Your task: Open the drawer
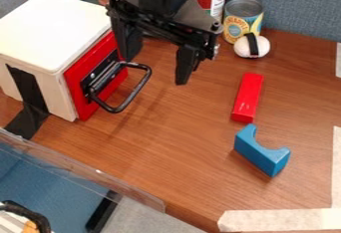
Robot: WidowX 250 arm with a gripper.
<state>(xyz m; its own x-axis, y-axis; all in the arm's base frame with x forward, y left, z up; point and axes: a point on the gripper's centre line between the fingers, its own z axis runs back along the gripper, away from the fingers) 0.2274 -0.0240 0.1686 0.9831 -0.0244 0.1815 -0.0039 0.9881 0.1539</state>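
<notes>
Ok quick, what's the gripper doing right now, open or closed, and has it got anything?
Gripper: open, fingers well apart, holding nothing.

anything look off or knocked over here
Nothing looks spilled or damaged. The drawer looks shut, the yellow can stands upright, and the red block and blue block lie loose on the table. The black tape running down the box looks deliberate.

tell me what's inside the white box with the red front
The inside cannot be seen: the red front sits closed against the white box and covers whatever may be in there. Only the outside shows, with a black handle sticking out from the front.
</notes>
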